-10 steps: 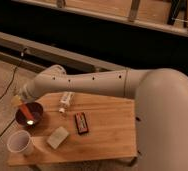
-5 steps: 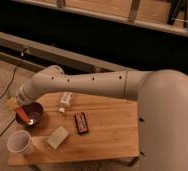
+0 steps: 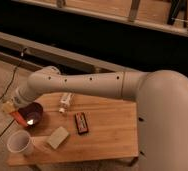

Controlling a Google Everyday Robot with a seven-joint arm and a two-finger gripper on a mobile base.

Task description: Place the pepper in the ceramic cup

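Note:
The arm reaches from the right across the wooden table (image 3: 107, 135) to its left end. The gripper (image 3: 13, 111) hangs over the left rim of the dark glossy bowl (image 3: 33, 114). It is shut on the slim orange-red pepper (image 3: 18, 119), which points down and right beside the bowl's rim. The white ceramic cup (image 3: 19, 143) stands upright at the table's front left corner, below the gripper and apart from it.
A flat black-and-red bar (image 3: 80, 123) lies mid-table. A tan block (image 3: 58, 137) lies right of the cup. A small white bottle (image 3: 65, 102) lies at the back edge under the arm. A cable (image 3: 7, 85) runs over the floor at left.
The gripper with the pepper has moved a little left, from over the bowl to its left rim. The cup, bowl and other things have not moved.

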